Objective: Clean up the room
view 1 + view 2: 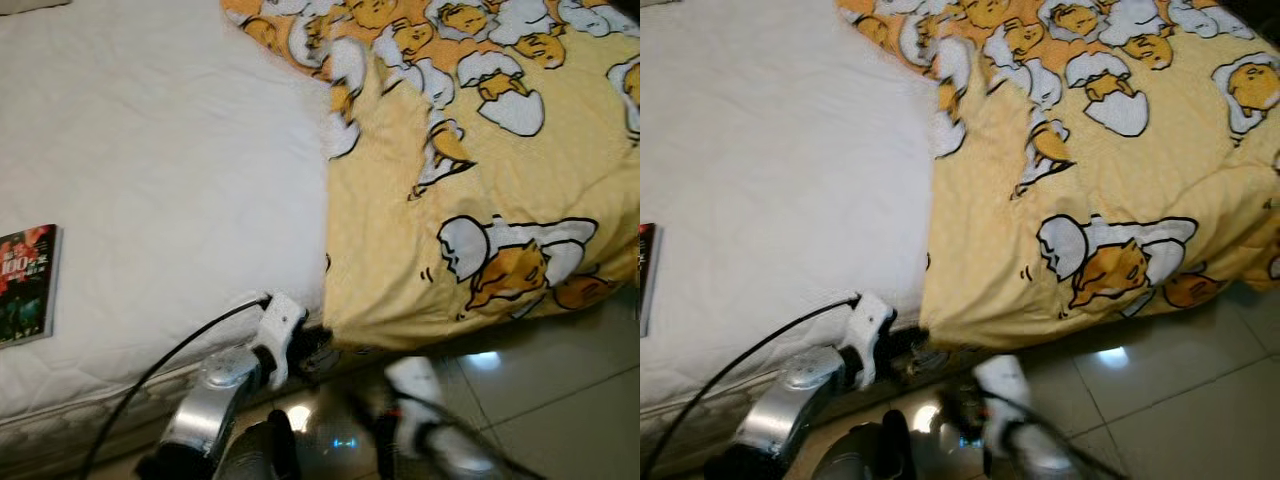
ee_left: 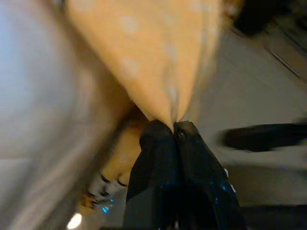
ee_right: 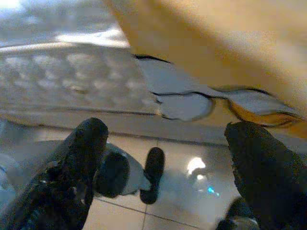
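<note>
A book [image 1: 25, 285] lay on the white mattress [image 1: 150, 180]. Its dark cover bore the number "100" in white. The characters beside it were too small to read.

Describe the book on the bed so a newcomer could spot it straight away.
Start from the white mattress, the bare half of the bed beside the yellow cartoon-egg blanket. The book lies flat near the mattress's left edge, well apart from the blanket. Its dark cover with red print is the sole dark patch on the white.

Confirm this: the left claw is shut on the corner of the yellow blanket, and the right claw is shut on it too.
Half right. The left claw is shut on the yellow blanket. In the right wrist view, the right claw is open, its fingers spread below the blanket's edge, gripping nothing.
</note>
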Robot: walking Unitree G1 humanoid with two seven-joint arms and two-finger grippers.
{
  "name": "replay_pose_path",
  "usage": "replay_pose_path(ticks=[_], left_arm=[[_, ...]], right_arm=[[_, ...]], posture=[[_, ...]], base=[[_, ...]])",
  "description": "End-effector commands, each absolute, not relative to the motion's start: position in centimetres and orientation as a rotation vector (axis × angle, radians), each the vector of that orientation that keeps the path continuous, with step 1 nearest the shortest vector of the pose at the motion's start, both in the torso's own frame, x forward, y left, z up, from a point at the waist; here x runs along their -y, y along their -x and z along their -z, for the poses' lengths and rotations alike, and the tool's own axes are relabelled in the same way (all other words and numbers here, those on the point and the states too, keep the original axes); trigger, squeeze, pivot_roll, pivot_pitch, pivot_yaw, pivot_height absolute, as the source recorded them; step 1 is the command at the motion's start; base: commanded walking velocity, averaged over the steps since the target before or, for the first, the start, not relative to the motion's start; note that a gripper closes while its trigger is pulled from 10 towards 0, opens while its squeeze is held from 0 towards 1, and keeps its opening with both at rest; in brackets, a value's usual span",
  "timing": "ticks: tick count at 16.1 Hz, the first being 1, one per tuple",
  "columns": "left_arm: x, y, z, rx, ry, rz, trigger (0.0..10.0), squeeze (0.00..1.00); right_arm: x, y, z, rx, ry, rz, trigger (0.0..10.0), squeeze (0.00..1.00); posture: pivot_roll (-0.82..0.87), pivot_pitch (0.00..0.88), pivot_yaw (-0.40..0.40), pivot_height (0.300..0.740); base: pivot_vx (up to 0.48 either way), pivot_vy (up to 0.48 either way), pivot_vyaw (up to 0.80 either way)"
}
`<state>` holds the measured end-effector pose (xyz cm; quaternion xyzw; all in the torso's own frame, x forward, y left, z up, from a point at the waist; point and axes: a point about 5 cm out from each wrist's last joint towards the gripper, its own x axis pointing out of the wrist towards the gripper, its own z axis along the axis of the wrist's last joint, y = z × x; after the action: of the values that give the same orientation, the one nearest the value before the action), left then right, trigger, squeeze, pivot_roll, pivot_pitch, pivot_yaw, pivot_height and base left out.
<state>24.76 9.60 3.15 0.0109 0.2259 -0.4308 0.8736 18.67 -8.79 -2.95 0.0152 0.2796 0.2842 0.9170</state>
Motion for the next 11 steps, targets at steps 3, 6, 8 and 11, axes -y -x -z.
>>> replay_pose_path(ticks=[3, 6, 8, 11], left_arm=[[-8.3, -20.9, -2.4, -0.628, -0.020, 1.181, 0.0, 0.00], [-7.7, -20.0, -3.0, -0.659, -0.035, 1.230, 0.0, 0.00], [-7.9, -22.8, -3.1, -0.572, -0.047, 0.977, 10.0, 0.00], [-9.2, -25.6, -4.1, -0.500, -0.051, 0.774, 10.0, 1.00]], right_arm=[[4.5, -17.8, 4.9, -0.623, 0.019, -0.614, 10.0, 0.00], [4.5, -18.3, 4.8, -0.574, 0.037, -0.619, 10.0, 0.00], [6.8, -18.7, 3.8, -0.478, 0.059, -0.597, 10.0, 0.00], [10.0, -19.8, 3.7, -0.429, 0.120, -0.366, 10.0, 0.00]], posture=[[-0.23, 0.173, 0.071, 0.740], [-0.22, 0.170, 0.066, 0.740], [-0.23, 0.170, 0.065, 0.740], [-0.23, 0.155, 0.069, 0.740]], base=[[0.000, 0.000, 0.00], [0.000, 0.000, 0.00], [0.000, 0.000, 0.00], [0.000, 0.000, 0.00]])
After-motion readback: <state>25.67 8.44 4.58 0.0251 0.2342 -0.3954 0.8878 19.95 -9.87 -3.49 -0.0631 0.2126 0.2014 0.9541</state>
